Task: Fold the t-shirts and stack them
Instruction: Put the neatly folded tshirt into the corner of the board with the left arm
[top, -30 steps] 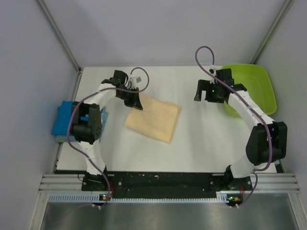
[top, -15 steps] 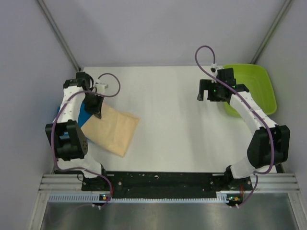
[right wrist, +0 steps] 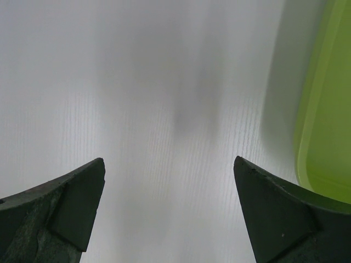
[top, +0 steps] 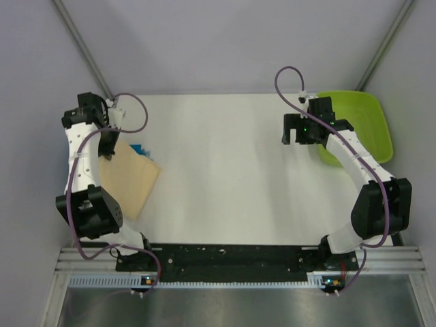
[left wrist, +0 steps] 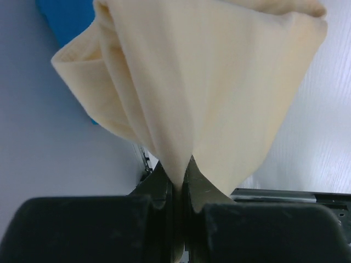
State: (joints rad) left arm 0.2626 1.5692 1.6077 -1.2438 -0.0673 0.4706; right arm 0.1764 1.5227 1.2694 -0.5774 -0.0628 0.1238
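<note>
so the stack is looking nearly done here: the left gripper (left wrist: 178, 167) is clamping tight on one edge of the peach shirt (top: 129, 180), which is looking folded into a rough rectangle and is sitting over the blue shirt (top: 141, 148) at the left edge of the table (top: 225, 177). only a sliver of blue is poking out on the far side, so i'm guessing the peach one is covering most of it. i can't tell if it's resting fully on the blue or hanging a bit above, since the wrist view is showing the cloth draping from the jaws. what's left, i reckon, is lowering it, letting go and maybe squaring it up, because the peach one is lying at an angle. the right gripper (right wrist: 169, 161) is hanging wide open with nothing in it, over bare table just beside the green tray (top: 354, 97), well apart from the shirts. the left arm is working right at the table's left edge with the wall close by, so there's little room outward. nothing is lying between the two arms, so backing off toward the centre is looking like the safe way out
</note>
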